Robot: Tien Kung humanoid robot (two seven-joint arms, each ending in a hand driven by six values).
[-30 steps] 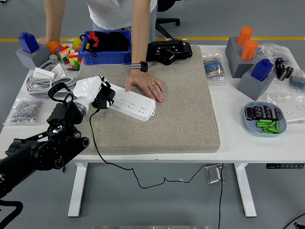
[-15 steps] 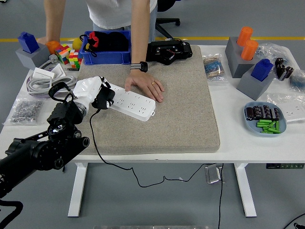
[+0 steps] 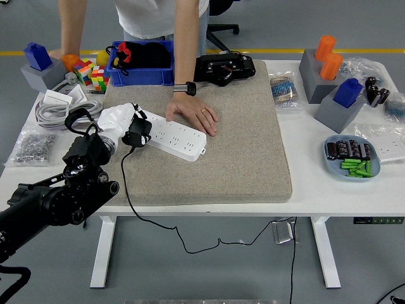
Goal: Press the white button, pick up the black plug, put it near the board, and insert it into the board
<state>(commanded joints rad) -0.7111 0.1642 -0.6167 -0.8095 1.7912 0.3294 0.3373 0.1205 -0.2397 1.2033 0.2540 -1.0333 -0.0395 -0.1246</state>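
Note:
A white power strip (image 3: 174, 136) lies on the grey mat (image 3: 215, 145), slanting down to the right. My left hand (image 3: 120, 123), white-gloved, is shut on the black plug (image 3: 137, 131) and holds it over the strip's left end. The plug's black cord (image 3: 126, 183) hangs off the table's front edge. A person's hand (image 3: 193, 115) rests flat on the mat, touching the strip's far edge. I cannot make out the white button. My right hand is mostly out of view.
A blue bin (image 3: 140, 63) and a black device (image 3: 223, 67) stand at the back. Cubes (image 3: 88, 75), a coiled grey cable (image 3: 54, 107) and a bag of screws (image 3: 31, 147) lie left. Grey blocks (image 3: 329, 82) and a blue dish (image 3: 352, 157) stand right.
My left hand has shifted slightly down with the plug. The hanging cord has swung a little. The person's hand has stayed put.

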